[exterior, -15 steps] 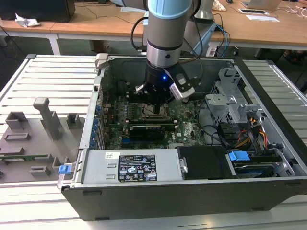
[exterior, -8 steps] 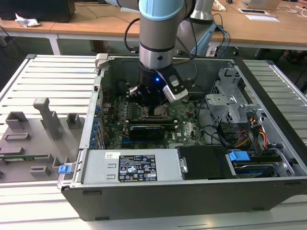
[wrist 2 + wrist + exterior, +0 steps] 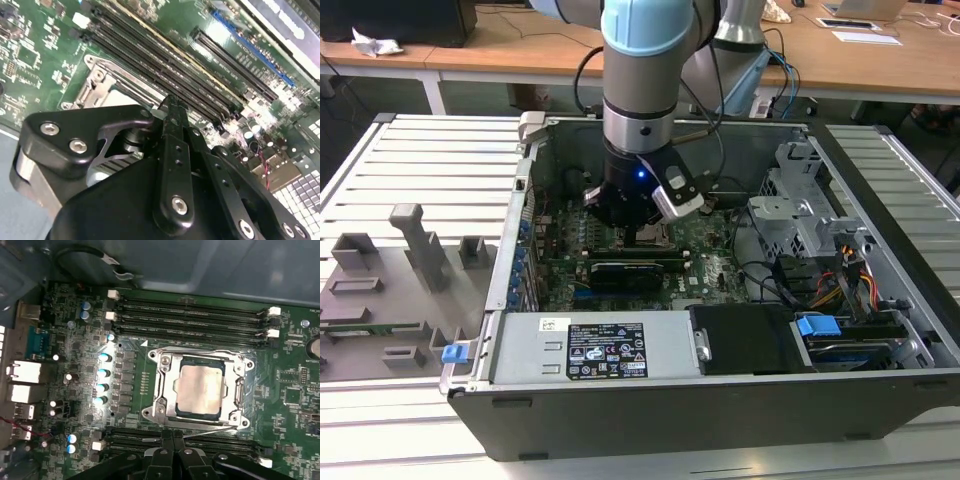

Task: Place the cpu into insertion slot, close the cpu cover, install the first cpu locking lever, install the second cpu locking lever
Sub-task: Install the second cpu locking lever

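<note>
The black gripper (image 3: 172,440), fingers pressed together, hovers just beside the silver-rimmed insertion slot (image 3: 161,390) holding the pale silver-grey square cpu (image 3: 200,389).

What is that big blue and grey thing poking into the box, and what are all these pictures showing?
It is a robot arm reaching down into an open computer case. The exterior view comes from a camera standing off the arm. Both wrist views come from cameras riding on the arm, looking down at the green circuit board. The black part is the tool, the arm's pincher; its fingers are together and hold nothing. In the first wrist view the cpu, a silver-grey square chip, sits in its slot, with the cover, a metal frame, lying down around it. The tool hangs just beside the slot. Long black memory slots run nearby.
</note>
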Robot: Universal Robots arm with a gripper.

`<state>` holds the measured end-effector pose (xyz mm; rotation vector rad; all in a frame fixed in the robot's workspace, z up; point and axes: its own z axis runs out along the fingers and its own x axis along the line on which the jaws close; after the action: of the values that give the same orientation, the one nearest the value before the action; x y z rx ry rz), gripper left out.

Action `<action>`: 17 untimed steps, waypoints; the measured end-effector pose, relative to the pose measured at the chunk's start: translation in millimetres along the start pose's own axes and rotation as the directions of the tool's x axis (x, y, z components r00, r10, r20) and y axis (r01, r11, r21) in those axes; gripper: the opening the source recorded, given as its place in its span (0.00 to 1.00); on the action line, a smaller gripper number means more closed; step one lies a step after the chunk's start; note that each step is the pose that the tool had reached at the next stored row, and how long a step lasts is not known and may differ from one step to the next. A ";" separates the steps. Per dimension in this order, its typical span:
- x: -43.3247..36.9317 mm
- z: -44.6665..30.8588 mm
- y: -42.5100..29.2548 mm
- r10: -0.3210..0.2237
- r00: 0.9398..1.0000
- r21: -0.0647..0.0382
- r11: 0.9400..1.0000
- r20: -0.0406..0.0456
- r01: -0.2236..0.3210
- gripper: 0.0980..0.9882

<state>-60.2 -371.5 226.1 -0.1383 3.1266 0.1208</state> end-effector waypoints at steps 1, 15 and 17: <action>2.6 0.0 -2.4 -0.001 1.000 -0.017 1.000 0.002 0.002 0.01; 12.0 9.3 -18.3 -0.011 1.000 -0.116 0.993 0.010 0.012 0.01; 13.0 12.6 -18.5 -0.010 1.000 -0.127 0.992 0.012 0.012 0.01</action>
<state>-71.4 -390.0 211.9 -0.1554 3.1060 0.3196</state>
